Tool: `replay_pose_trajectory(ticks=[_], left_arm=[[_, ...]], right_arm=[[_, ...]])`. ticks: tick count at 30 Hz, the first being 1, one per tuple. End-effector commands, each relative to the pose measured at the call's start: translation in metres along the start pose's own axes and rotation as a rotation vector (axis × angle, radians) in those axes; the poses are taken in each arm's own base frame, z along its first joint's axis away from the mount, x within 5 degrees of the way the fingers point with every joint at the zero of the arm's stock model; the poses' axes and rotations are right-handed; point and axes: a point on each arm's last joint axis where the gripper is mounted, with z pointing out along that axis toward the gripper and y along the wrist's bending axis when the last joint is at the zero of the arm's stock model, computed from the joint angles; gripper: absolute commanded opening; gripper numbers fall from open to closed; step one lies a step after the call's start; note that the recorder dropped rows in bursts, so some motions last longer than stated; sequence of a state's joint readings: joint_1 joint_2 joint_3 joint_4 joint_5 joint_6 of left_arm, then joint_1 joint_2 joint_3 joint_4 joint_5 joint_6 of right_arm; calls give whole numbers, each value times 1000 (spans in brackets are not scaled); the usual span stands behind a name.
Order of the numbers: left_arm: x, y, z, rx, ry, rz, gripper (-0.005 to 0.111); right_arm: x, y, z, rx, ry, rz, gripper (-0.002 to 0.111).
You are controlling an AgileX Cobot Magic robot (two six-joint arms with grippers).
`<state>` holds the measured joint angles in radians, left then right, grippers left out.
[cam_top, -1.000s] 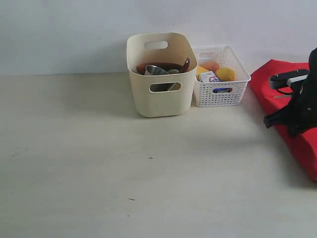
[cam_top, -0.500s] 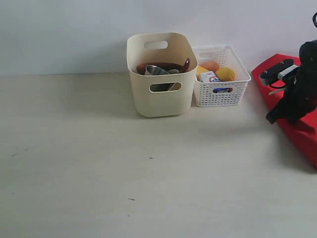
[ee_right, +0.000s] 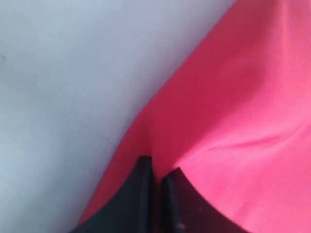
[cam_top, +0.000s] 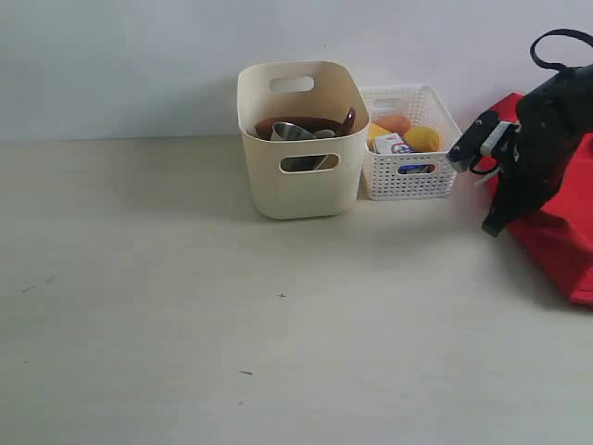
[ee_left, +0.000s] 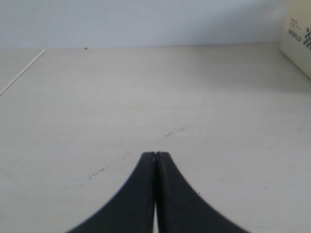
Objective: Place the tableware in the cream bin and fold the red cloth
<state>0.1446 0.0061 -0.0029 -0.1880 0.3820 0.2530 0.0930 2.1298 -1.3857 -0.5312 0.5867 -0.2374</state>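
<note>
Soft, even light fell on the pale counter (cam_top: pixel 185 306); the cream bin (cam_top: pixel 278 190) cast only a faint shadow. The right wrist view was blurred, the red cloth (ee_right: pixel 243 121) out of focus.

My pale worktop (cam_top: pixel 185 306)
On it the cream bin (cam_top: pixel 301 190) and white basket (cam_top: pixel 435 171) stand side by side, the red cloth (cam_top: pixel 556 246) to my right.

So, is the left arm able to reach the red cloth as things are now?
Probably not readily. The red cloth is far right, pinched by the right gripper; the left gripper, shut, has no cloth in its view.
</note>
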Motion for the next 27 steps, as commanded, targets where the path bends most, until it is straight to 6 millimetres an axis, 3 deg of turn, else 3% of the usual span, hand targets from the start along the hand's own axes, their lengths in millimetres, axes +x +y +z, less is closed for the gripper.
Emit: replay_pose_trajectory(ticks=[1, 8, 15, 18, 27], left_arm=[[0, 0, 0, 3, -16, 3, 0], [0, 0, 0, 3, -16, 3, 0], [0, 0, 0, 3, -16, 3, 0], [0, 0, 0, 3, -16, 3, 0], [0, 0, 0, 3, -16, 3, 0]], right_arm=[[-13, 5, -5, 39, -39, -104, 0], [-9, 4, -5, 47, 1, -121, 5], [-2, -1, -18, 54, 70, -43, 62], [0, -6, -35, 54, 77, 13, 77], [26, -49, -98, 48, -29, 249, 80]])
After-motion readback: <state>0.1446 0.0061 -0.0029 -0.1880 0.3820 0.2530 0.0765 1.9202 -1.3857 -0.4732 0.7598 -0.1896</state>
